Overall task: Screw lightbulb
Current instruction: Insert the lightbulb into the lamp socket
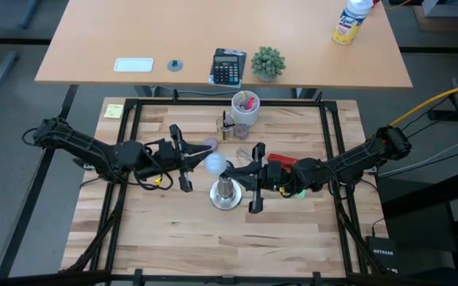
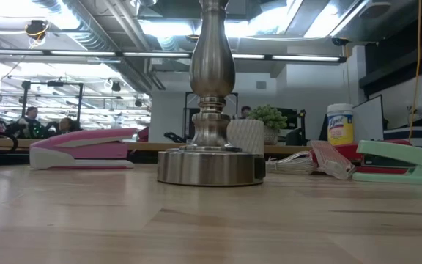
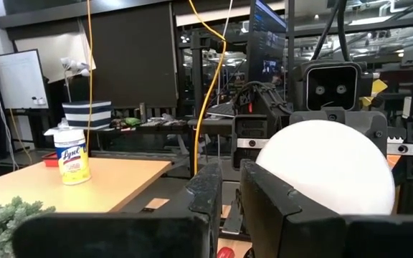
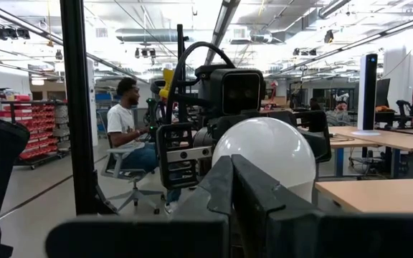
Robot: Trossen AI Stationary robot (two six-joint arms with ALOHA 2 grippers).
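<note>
The white lightbulb [image 1: 215,165] sits high above the table, over the silver metal stand [image 1: 226,195], whose round base rests on the wood. The stand's stem [image 2: 209,110] runs out of the low view's top, so the join of bulb and stand is hidden. My left gripper [image 1: 199,163] comes level from the table's left, with only a narrow slit between its fingers and nothing in it [image 3: 229,193]. The bulb [image 3: 328,165] lies beside it. My right gripper [image 1: 235,172] comes level from the right, shut [image 4: 231,183], with the bulb [image 4: 271,150] just past its fingertips. My left gripper has the bulb's round side [image 3: 282,161] close against the outer side of one finger [image 3: 264,204]; I cannot tell whether they touch. My right gripper points its shut fingertips [image 4: 246,186] at the bulb's side [image 4: 292,154]; the fingers hide the spot, so I cannot tell whether they touch.
A pink stapler [image 2: 83,147] lies left of the stand, with a mint stapler [image 2: 401,158] and a red one [image 2: 328,158] to the right. A pen cup [image 1: 245,107], a glass [image 1: 225,127] and a purple cap [image 1: 210,144] stand farther back. A seated person [image 4: 127,136] is beyond the table.
</note>
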